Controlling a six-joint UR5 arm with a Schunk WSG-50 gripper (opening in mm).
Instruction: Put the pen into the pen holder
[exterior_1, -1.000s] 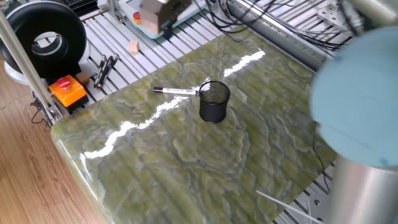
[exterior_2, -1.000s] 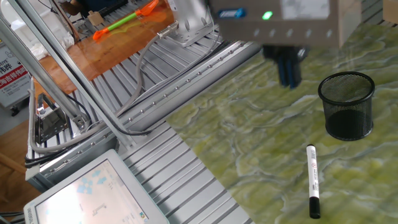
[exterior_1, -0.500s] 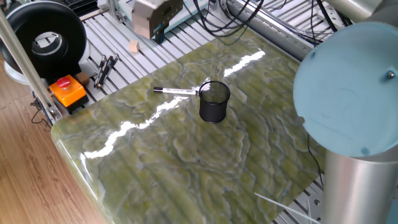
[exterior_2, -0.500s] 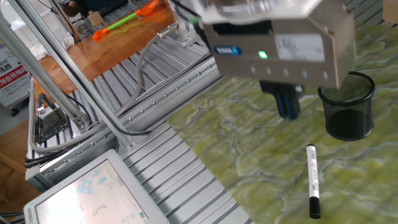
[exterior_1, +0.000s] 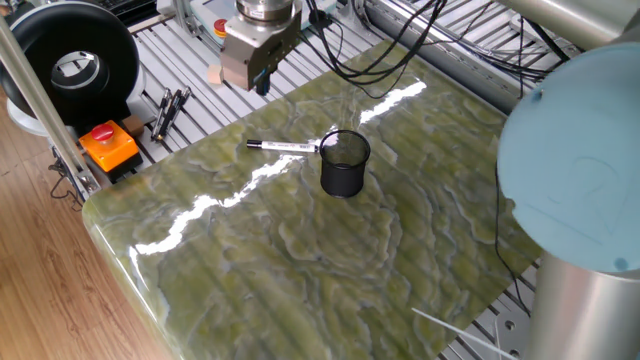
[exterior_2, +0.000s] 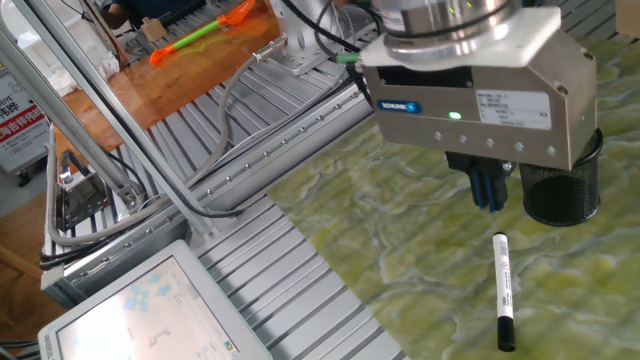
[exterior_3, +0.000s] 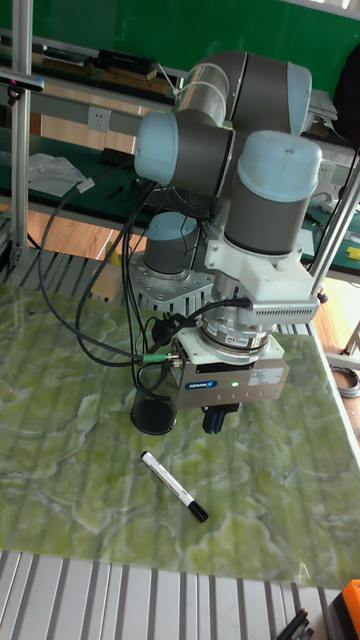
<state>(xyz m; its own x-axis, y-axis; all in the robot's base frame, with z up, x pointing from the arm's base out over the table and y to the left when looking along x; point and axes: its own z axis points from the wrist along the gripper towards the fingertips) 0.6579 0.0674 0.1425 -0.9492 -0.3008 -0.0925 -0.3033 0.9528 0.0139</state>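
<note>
my gripper (exterior_2: 488, 190): fingers pressed together, holding nothing, hovering over the table | pen (exterior_2: 503, 290): lying flat; near pen holder (exterior_1: 345, 164)

From my feed I see the counter (exterior_1: 300, 260), a glossy green marbled slab streaked with bright glare from overhead light. Ribbed aluminium panels (exterior_2: 300, 270) border it, crossed by slanted metal rails (exterior_2: 110, 130). Wooden floor (exterior_1: 40, 290) shows past the near corner. An orange box (exterior_1: 108, 146) with a red button sits on the ribbed part beside a black spool (exterior_1: 70, 60). In the tall fixed view a green wall (exterior_3: 150, 20) stands behind, with a bench (exterior_3: 60, 165) against it.
</note>
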